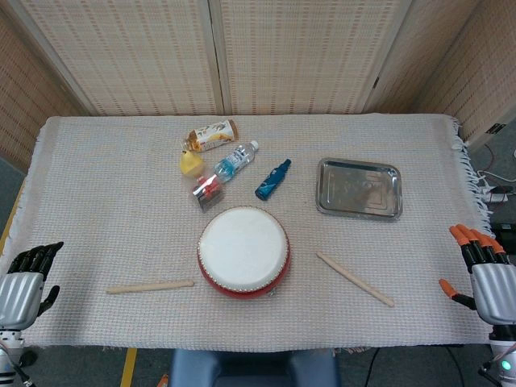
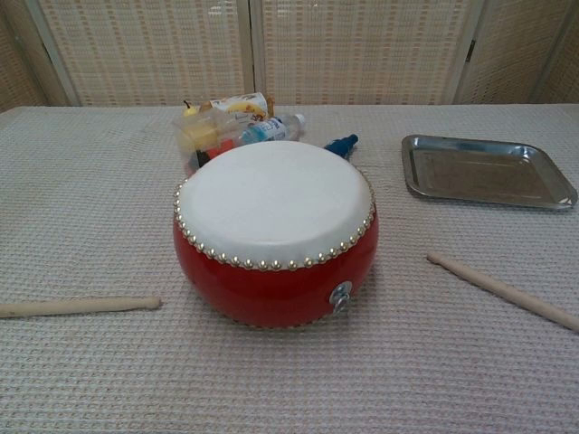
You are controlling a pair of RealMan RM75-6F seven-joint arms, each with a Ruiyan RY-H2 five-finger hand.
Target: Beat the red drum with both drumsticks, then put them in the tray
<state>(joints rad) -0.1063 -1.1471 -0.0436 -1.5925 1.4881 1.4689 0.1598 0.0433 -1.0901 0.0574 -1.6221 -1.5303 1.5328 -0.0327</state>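
Both hands wait empty, fingers apart, at the near tabletop corners. The left drumstick lies crosswise just right of the left hand; the right drumstick slants toward the right hand, flanking the red drum.

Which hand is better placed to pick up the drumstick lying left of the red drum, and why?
The left hand. It hangs open at the table's left edge, the same side as that drumstick, with bare cloth between. The right hand would have to cross the red drum.
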